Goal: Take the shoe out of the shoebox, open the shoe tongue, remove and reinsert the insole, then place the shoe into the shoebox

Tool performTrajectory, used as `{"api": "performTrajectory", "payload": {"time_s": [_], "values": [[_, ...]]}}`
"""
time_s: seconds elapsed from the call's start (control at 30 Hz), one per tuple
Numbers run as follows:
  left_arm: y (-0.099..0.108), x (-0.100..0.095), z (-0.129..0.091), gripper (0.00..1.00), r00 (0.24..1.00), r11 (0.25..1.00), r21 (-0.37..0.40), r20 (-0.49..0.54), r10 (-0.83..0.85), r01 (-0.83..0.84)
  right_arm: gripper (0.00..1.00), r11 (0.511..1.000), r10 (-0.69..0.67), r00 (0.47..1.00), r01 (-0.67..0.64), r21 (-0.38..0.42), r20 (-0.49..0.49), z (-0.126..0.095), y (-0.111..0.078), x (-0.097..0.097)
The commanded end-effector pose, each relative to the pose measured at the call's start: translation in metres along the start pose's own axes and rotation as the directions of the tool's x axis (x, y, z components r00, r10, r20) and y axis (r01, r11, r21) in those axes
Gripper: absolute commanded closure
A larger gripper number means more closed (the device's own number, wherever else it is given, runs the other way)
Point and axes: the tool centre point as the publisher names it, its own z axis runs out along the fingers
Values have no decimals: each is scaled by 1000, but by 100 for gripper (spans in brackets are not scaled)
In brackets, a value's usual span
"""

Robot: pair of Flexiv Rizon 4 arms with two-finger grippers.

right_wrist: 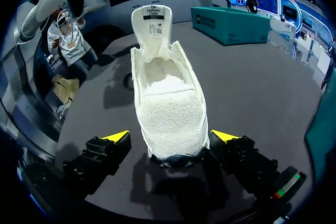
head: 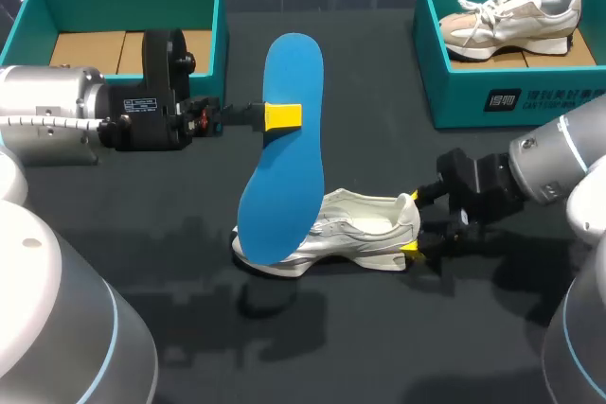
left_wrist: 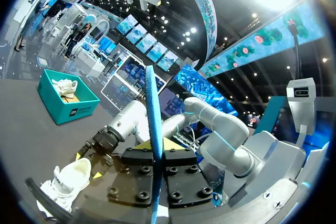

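My left gripper (head: 282,117) is shut on a blue insole (head: 280,167) and holds it in the air, toe end tilted down over the front of the shoe. In the left wrist view the insole (left_wrist: 151,124) shows edge-on between the pads of that gripper (left_wrist: 156,148). A white sneaker (head: 355,232) lies on the black table (head: 379,92), tongue pulled forward and its inside bare. My right gripper (head: 412,224) is open at the sneaker's heel. In the right wrist view the heel of the sneaker (right_wrist: 168,103) sits between that gripper's (right_wrist: 170,136) spread fingers, which stand just off its sides.
A teal shoebox (head: 28,21) with a cardboard floor stands at the back left, behind my left arm. A second teal shoebox (head: 492,101) at the back right holds a beige and white sneaker (head: 511,18).
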Motion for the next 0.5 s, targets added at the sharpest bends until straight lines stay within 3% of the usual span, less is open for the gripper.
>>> {"api": "performTrajectory", "payload": {"time_s": [0.03,0.23,0.5], "values": [[0,-1,2,100,1000,1000,0,-1,0,0,0,924,20,1000,-14,381,-12,-25,9,4],[0,-1,2,100,1000,1000,0,-1,0,0,0,844,39,999,-30,536,-4,-35,18,7],[0,-1,2,100,1000,1000,0,-1,0,0,0,758,31,999,-48,651,38,-46,32,14]]}}
